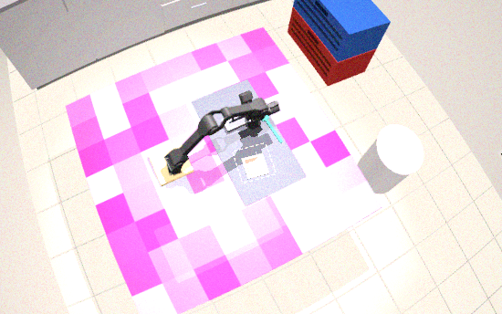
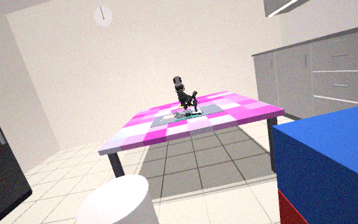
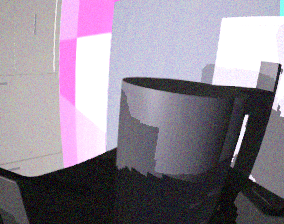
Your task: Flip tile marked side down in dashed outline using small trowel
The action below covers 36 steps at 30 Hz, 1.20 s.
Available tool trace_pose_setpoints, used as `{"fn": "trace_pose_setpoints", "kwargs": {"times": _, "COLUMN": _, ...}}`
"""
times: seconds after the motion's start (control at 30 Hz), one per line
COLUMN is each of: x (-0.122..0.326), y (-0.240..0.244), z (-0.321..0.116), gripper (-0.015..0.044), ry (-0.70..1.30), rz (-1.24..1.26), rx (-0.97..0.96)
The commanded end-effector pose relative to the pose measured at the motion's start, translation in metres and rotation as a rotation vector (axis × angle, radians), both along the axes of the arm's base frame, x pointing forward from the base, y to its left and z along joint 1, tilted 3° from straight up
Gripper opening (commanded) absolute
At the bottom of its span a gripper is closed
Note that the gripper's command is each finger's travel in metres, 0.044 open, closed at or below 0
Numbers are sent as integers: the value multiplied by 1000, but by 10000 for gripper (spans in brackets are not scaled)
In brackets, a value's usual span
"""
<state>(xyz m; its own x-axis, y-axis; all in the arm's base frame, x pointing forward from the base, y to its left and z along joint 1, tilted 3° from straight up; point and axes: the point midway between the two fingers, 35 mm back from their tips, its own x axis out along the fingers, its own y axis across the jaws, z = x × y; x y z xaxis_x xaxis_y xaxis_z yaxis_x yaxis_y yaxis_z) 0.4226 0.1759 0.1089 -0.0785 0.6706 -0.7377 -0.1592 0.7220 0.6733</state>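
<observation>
The gripper is standing partly closed, its jaws gripping what is probably the trowel, whose pale blade is hanging low over or resting on the mat; contact is hard to tell. The tile is lying inside the dashed outline, showing an orange patch upward. A teal tool is lying beside the gripper. Beyond, grey cabinets are standing past the table.
</observation>
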Motion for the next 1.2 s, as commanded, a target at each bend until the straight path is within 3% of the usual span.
{"fn": "trace_pose_setpoints", "kwargs": {"times": 0.0, "x": -13, "y": 25, "z": 2, "gripper": 0, "ry": 5, "rz": 102, "rx": 18}}
{"fn": "trace_pose_setpoints", "kwargs": {"times": 0.57, "x": -89, "y": 115, "z": 9, "gripper": 0, "ry": 36, "rz": 537, "rx": 71}}
{"fn": "trace_pose_setpoints", "kwargs": {"times": 1.17, "x": -90, "y": 118, "z": -11, "gripper": 0, "ry": 37, "rz": 553, "rx": 74}}
